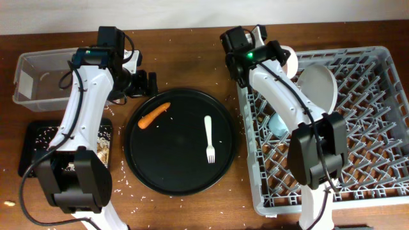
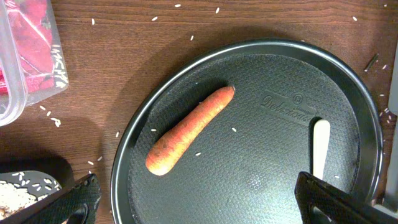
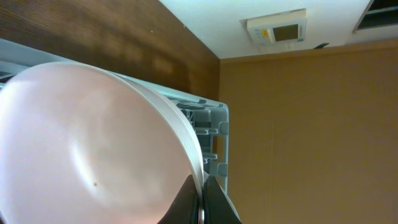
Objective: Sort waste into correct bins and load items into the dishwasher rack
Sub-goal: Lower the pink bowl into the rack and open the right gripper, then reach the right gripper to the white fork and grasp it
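Hovering at the far-left rim of the round black tray, the left end effector has its fingers spread wide apart and holds nothing. The orange carrot lies slantwise on the tray right in front of it, thick end nearer the camera. A white plastic utensil rests toward the tray's right side.

Over at the far-left corner of the dishwasher rack, on the right side of the desk, the right end effector is clamped on the thin rim of what looks like the small white bowl. The bowl is tipped on edge above the rack's corner. The pale grey plate stands just beside it, and the light-blue cup sits among the pegs nearer the front.

The clear tub in the far-left corner already holds the red wrapper. The shallow black tray by the left edge carries the scraps.

Now the risks. That rim pinch is slim, so the bowl could swing or slip as it is let go. It could then knock the plate or land crooked across the pegs. On the left, the carrot tapers and sits at an angle. A grip too near the thin end, or not square across it, could roll it away across the smooth tray.
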`<action>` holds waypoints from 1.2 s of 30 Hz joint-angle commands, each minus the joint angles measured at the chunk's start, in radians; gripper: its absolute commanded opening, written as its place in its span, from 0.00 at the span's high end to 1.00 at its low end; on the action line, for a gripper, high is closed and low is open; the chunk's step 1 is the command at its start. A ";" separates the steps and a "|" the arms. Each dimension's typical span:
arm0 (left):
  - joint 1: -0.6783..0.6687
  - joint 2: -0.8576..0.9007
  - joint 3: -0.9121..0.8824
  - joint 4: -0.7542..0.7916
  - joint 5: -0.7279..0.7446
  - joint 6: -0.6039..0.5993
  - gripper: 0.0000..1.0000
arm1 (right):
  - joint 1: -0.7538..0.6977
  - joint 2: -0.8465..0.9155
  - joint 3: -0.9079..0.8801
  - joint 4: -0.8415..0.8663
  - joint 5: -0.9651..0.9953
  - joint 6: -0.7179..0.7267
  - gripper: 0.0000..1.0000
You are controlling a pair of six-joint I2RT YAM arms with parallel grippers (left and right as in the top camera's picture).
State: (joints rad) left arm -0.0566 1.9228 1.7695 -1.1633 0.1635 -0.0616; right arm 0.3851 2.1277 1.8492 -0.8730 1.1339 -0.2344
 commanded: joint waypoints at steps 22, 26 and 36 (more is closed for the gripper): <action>0.003 -0.029 0.019 -0.001 -0.004 -0.002 0.01 | 0.085 0.027 -0.004 -0.058 -0.110 0.003 0.69; 0.003 -0.029 0.019 -0.001 -0.004 -0.002 0.01 | 0.093 0.027 -0.003 -0.058 -0.109 0.003 0.26; 0.003 -0.029 0.019 -0.001 -0.004 -0.002 0.01 | 0.192 0.011 0.053 -0.054 -0.219 0.006 0.01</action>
State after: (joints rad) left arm -0.0566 1.9228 1.7695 -1.1633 0.1635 -0.0616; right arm 0.5545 2.1460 1.8538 -0.9302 0.9970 -0.2398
